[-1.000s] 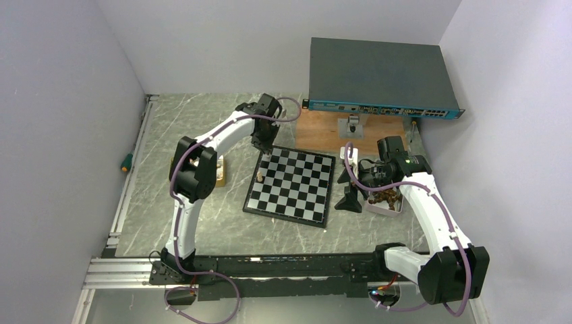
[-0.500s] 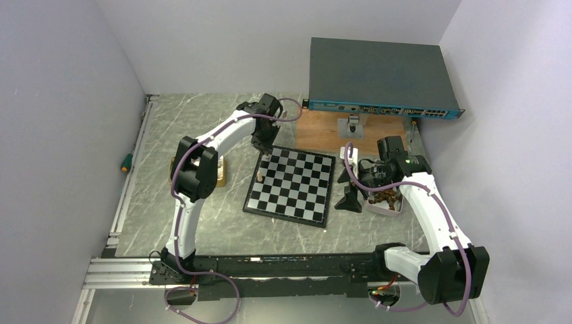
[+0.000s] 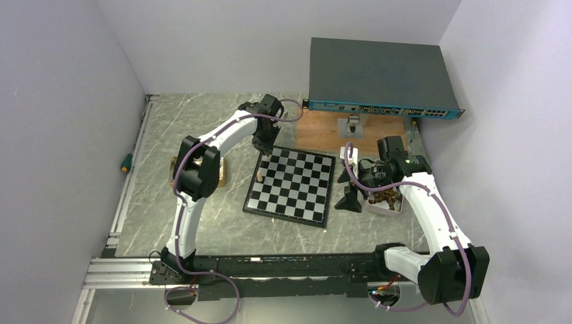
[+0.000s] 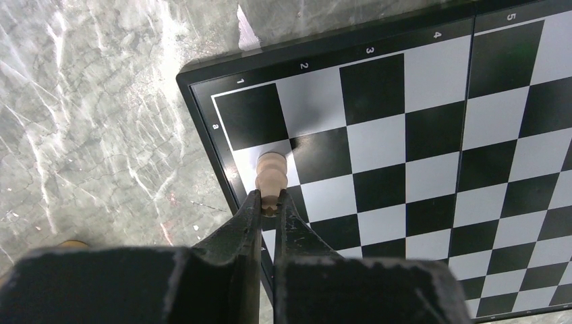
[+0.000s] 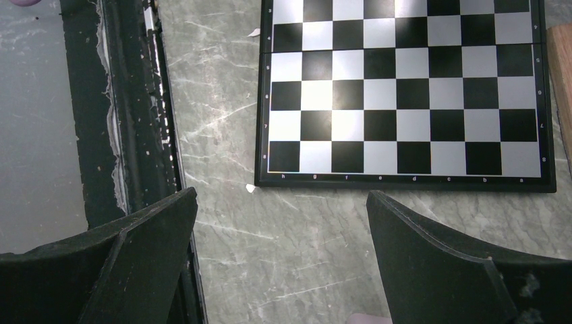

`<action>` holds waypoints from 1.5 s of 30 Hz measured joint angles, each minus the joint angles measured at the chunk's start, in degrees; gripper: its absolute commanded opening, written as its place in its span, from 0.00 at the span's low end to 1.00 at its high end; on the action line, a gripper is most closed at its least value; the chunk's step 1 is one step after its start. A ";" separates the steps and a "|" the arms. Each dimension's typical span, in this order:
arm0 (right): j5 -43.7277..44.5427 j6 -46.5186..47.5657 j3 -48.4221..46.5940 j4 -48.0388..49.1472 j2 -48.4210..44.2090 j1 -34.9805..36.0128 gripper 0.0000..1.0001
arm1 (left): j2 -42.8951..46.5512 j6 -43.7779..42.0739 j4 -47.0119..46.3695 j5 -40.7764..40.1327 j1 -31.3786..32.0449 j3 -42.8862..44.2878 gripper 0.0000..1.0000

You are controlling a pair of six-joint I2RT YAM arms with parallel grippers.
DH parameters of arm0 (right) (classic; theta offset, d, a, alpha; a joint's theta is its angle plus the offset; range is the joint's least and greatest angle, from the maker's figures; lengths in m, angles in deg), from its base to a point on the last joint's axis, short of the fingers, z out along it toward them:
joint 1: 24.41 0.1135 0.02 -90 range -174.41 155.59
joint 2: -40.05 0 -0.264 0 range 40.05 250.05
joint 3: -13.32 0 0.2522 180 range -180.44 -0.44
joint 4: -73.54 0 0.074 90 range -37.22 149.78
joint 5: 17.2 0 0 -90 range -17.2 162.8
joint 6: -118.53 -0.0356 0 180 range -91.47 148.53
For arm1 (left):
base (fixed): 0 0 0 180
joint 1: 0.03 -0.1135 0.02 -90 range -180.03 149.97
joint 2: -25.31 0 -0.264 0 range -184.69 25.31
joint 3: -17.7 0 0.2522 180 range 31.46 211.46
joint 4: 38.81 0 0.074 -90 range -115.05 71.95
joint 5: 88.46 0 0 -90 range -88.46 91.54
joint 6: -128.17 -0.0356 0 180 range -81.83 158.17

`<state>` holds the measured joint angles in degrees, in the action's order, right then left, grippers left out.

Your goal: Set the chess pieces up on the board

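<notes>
Grey marbled counter fills a pale-walled corner, with the board lying at its middle.

To the right of the board, a white tray holds a heap of dark brown pieces, too small and too tightly piled to count. To the left, a wooden box is mostly covered by the left arm, so its contents cannot be made out.

At the far right sits a network switch, with a wooden plank just in front of it. A screwdriver lies by the left rail.

The left tool is over the board's far left corner, its fingers pinched together on the head of a light tan piece. That piece stands on a white square in the edge column, next to the corner square. A second light piece stands free farther along the left edge, making two on the board.

The right tool hangs between the board and the tray, its fingers spread wide with nothing between them.
</notes>
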<state>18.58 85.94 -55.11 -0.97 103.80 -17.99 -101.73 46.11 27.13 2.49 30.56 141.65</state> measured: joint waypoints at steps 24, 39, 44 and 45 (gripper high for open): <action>0.02 0.00 0.02 0.00 -0.02 0.00 1.00 | -0.31 -0.83 1.40 -1.92 0.24 0.68 0.16; 0.04 0.00 0.02 0.00 0.00 0.00 0.99 | -1.18 -0.83 1.79 -1.86 0.26 0.96 0.27; 0.04 0.00 0.02 0.00 0.00 0.02 0.99 | -1.20 -0.83 1.84 -1.86 0.26 0.96 0.28; 0.04 0.00 0.02 0.00 0.00 0.02 0.99 | -1.20 -0.83 1.84 -1.86 0.26 0.96 0.29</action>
<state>18.62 85.94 -55.09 -0.97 103.80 -17.97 -102.93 45.28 28.97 0.63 30.82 142.61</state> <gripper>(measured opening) 0.992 0.269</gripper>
